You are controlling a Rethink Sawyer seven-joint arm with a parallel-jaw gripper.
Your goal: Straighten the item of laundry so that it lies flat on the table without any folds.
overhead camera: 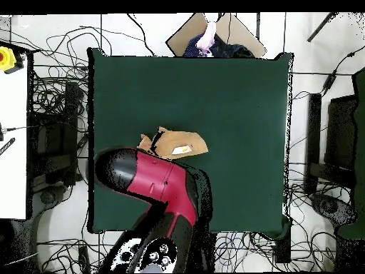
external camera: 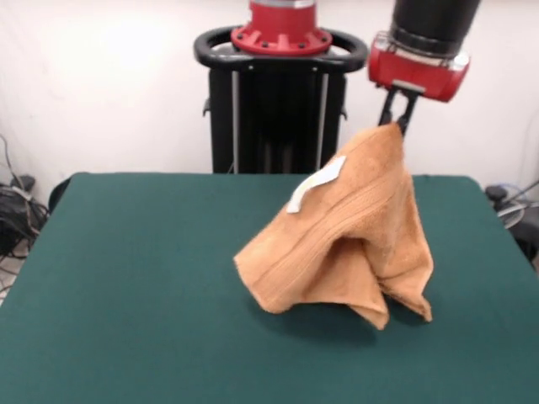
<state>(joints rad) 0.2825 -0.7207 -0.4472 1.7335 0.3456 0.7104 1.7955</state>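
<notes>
The orange-tan towel (external camera: pixel 354 236) hangs in a tent shape from my gripper (external camera: pixel 398 124), which is shut on its top corner well above the dark green table (external camera: pixel 126 286). The towel's lower folds hang just above the felt right of centre. A small white tag (external camera: pixel 316 187) shows on its upper left slope. In the overhead view the red and black arm covers part of the towel (overhead camera: pixel 175 144); much of it shows past the arm, near the table's (overhead camera: pixel 235 107) middle left. The gripper itself is hidden under the arm there.
The robot's pedestal (external camera: pixel 278 101) stands behind the table's far edge. Cables lie on the floor around the table (overhead camera: pixel 50 107). A cardboard box with cloth items on it shows at the table's far edge in the overhead view.
</notes>
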